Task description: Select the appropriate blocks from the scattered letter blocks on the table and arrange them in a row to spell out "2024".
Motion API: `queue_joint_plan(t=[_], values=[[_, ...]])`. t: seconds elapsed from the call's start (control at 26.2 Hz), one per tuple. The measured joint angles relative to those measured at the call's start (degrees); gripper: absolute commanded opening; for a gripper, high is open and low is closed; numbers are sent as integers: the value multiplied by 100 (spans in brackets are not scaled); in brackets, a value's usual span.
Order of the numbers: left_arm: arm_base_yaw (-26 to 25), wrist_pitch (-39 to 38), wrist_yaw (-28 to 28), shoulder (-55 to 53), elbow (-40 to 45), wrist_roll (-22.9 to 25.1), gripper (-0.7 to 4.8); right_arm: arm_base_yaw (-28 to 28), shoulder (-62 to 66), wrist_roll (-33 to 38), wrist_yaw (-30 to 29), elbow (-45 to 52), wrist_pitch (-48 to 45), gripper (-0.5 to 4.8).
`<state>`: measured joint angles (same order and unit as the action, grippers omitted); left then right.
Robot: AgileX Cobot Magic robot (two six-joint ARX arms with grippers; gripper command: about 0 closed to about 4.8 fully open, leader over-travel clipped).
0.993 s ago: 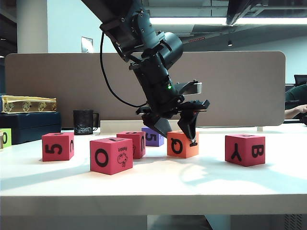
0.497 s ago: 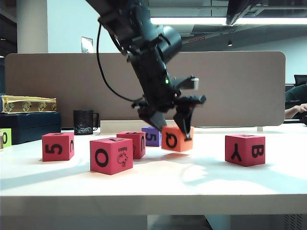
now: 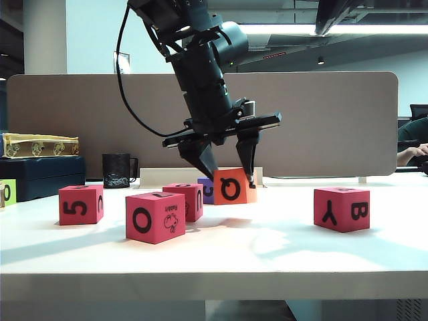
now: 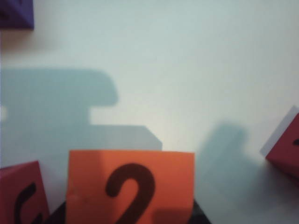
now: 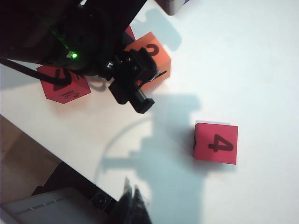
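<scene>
My left gripper (image 3: 229,175) is shut on the orange cube (image 3: 231,186) and holds it just above the white table (image 3: 267,247). The cube shows a Q in the exterior view and a 2 (image 4: 131,186) in the left wrist view. A purple cube (image 3: 208,191) sits half hidden behind it. Pinkish-red cubes stand around: one marked 5 (image 3: 80,204), one with a bold O (image 3: 154,217), one behind that (image 3: 187,199), and one marked Y and B (image 3: 342,208), whose top shows a 4 (image 5: 216,143). My right gripper (image 5: 133,203) hangs high above the table with its fingertips together and nothing between them.
A black mug (image 3: 117,170) and a dark box with a yellow case (image 3: 39,145) on it stand at the back left. A yellow-green cube (image 3: 7,192) sits at the left edge. A brown partition (image 3: 328,120) closes off the back.
The left gripper has raised the orange cube off the table and carried it a little to the left. Its wrist has rolled, so the jaws now stand more level.
</scene>
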<state>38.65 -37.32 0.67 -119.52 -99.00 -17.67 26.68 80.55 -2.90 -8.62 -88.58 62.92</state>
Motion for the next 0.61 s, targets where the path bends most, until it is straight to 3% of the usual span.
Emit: queue_joint_plan(t=[0.61], values=[[-2, 166, 48, -149, 11, -275, 215, 0, 0, -2, 0, 0, 13, -2]])
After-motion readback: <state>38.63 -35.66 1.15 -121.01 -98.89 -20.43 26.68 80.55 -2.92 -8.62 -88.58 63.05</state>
